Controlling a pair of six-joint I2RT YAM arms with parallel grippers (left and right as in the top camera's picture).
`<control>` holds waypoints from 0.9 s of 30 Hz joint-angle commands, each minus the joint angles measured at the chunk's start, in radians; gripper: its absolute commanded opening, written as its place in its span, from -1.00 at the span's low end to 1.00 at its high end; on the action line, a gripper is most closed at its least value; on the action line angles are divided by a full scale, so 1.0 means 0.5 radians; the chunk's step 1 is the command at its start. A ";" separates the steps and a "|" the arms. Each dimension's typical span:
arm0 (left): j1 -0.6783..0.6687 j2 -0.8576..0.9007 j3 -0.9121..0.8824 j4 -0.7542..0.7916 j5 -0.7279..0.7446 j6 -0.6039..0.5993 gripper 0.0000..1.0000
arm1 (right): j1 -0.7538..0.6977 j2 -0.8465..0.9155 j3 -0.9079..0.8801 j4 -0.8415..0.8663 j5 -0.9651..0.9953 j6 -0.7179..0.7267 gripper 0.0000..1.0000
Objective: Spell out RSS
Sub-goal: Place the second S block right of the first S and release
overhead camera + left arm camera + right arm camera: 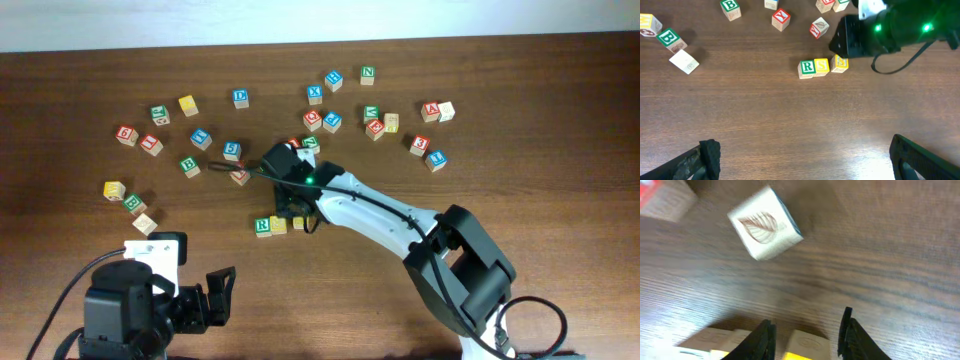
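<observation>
**Overhead:** The R cube, the S cube and a second yellow cube are set in a row near the middle of the surface. The row's long axis runs left to right. The right hand is poised over the row's right end. The left hand is held open and empty at the near edge.

**Left wrist:** R and S are read upright, and their cubes are touching. The second yellow cube is seen just apart and slightly askew, its letter blurred. The word is judged nearly spelled, with only squaring-up left.

**Right wrist:** The right hand's fingers are spread astride the second yellow cube, with a gap at each side, so nothing is gripped. A leaf-faced cube lies beyond.
</observation>
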 commanded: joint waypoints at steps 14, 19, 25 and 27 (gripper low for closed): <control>0.007 0.136 -0.068 0.326 -0.292 -0.218 0.99 | -0.370 -0.007 0.199 -0.713 -0.274 -0.151 -0.91; 0.007 0.161 -0.068 0.327 -0.292 -0.217 0.99 | -0.314 -0.007 -0.085 -0.380 -0.429 -0.186 -0.91; 0.007 0.161 -0.068 0.327 -0.292 -0.217 0.99 | -0.158 -0.006 -0.121 -0.220 -0.420 -0.183 -0.92; 0.007 0.161 -0.068 0.327 -0.292 -0.217 0.99 | -0.146 -0.004 -0.121 -0.220 -0.420 -0.180 -0.92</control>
